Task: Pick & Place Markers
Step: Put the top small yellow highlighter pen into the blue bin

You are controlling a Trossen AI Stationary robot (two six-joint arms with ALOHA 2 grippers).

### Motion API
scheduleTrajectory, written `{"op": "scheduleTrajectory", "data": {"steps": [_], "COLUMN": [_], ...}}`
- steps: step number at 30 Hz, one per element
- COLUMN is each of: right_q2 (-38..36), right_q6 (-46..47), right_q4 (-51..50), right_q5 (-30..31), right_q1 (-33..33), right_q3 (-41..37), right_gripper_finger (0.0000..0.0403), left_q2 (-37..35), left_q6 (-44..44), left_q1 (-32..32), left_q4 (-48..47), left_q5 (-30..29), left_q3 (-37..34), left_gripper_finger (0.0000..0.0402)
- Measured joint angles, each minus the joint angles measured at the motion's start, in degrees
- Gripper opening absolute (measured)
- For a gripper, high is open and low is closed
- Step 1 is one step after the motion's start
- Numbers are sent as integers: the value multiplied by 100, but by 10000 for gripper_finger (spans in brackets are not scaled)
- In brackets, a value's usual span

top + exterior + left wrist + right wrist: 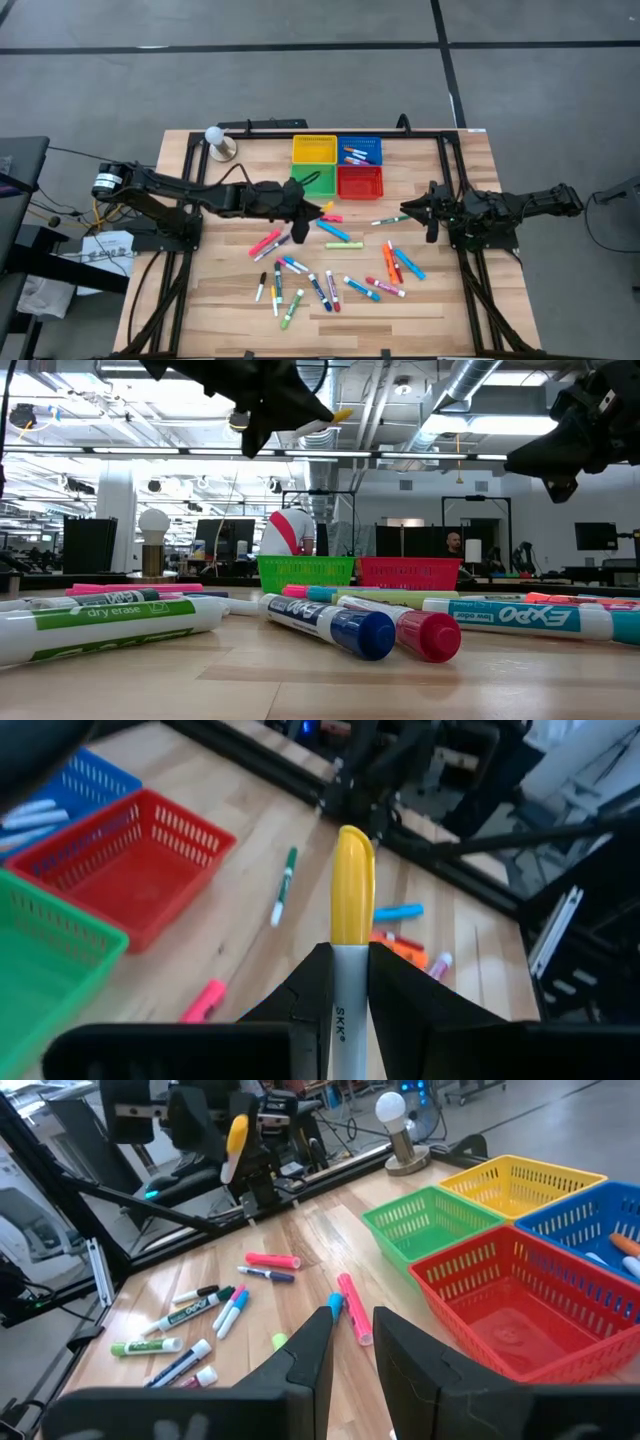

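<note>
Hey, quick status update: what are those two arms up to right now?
Left gripper shut on yellow-capped marker, lifted beside green basket. Right gripper empty, waiting at table's right side. Other markers scattered on table; nothing blocking.

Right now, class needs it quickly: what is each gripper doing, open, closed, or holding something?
Left gripper: closed on a yellow-capped marker, lifted above the table.
Right gripper: holds nothing; whether open or closed cannot be told.

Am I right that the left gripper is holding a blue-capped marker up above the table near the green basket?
Not quite: the marker in the left gripper has a yellow cap, not blue, as the left wrist view shows. It is held above the table near the green basket.
</note>
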Motion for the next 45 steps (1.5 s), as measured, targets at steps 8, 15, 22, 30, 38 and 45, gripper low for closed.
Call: {"op": "scheduleTrajectory", "data": {"steps": [8,15,22,30,38,45], "right_q2": [0,-1,0,583,2222,4041], "right_q6": [133,620,187,188,192,195], "right_q4": [472,1738,2342,3132,4785,6049], "right_q5": [-7,0,18,309,285,-85], "right_q1": [0,0,0,0,0,11], "right_q3": [0,0,0,0,0,355], "right_gripper_finger": [66,66,66,66,66,66], "left_q2": [0,0,1,2,4,4], "left_q6": [0,-2,-44,-46,-46,-46], "left_q1": [113,111,111,111,111,146], "left_q4": [703,1130,1411,1661,1671,1709], "left_q5": [2,3,2,-14,-204,-232], "left_q3": [0,0,0,2,0,1], "left_gripper_finger": [54,54,54,54,54,54]}}
